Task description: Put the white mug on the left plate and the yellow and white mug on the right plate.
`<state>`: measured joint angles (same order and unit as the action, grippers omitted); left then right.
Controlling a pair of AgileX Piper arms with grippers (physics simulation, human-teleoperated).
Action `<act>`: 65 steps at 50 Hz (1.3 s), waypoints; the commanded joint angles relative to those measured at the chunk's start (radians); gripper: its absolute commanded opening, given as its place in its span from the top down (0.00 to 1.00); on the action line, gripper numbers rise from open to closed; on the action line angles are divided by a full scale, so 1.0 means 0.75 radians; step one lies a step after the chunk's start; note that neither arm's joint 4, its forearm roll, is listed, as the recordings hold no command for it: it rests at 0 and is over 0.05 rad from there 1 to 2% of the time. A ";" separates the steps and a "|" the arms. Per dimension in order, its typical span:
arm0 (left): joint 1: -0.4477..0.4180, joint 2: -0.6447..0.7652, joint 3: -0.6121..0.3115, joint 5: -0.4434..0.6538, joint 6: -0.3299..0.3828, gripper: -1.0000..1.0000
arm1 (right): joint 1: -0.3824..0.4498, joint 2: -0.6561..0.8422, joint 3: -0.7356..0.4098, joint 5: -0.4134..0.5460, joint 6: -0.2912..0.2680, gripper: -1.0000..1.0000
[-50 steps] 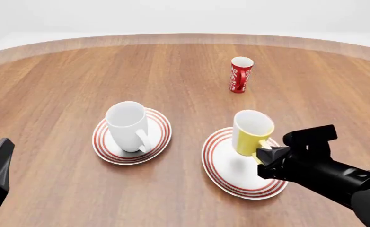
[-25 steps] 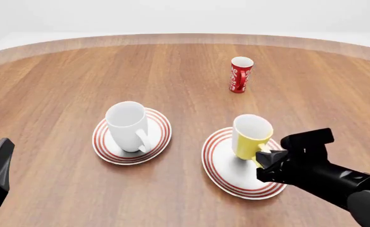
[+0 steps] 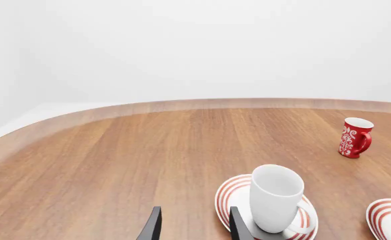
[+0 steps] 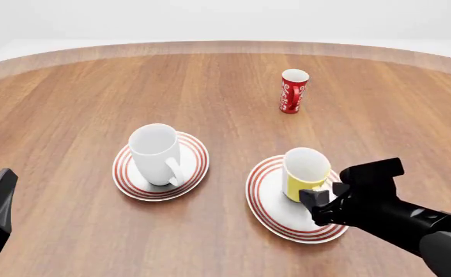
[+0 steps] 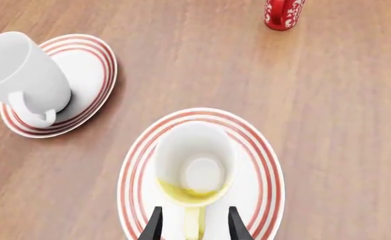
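Wooden table [image 4: 71, 104]: right gripper [image 5: 193, 226] straddles small yellow and white mug's [image 4: 305, 175] handle, fingers apart, mug on red-ringed right plate [image 4: 266, 202].

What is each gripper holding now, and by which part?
The right gripper has the handle of the yellow and white mug between its fingers; whether they still pinch it cannot be told. The left gripper is open and holds nothing.

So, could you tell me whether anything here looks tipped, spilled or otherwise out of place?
Nothing stands out. The white mug stands upright on the left plate, the yellow and white mug upright on the right plate, and the red cup upright on the table.
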<state>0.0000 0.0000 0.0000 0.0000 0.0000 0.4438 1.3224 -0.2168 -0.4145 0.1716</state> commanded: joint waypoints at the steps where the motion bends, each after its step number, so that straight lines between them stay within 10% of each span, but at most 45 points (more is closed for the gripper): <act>1: 0.000 0.000 0.000 0.000 0.000 0.00 | -0.008 0.012 -0.004 -0.007 -0.003 0.00; 35: 0.000 0.000 0.000 0.000 0.000 0.00 | -0.057 -0.468 -0.051 0.398 -0.053 0.00; 50: 0.000 0.000 0.000 0.000 0.000 0.00 | -0.110 -0.911 -0.288 0.785 -0.061 0.00; 65: 0.000 0.000 0.000 0.000 0.000 0.00 | -0.173 -1.120 -0.477 0.893 -0.006 0.00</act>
<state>0.0000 0.0000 0.0000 0.0000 0.0000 0.3413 0.5935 -0.4890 0.1866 0.1405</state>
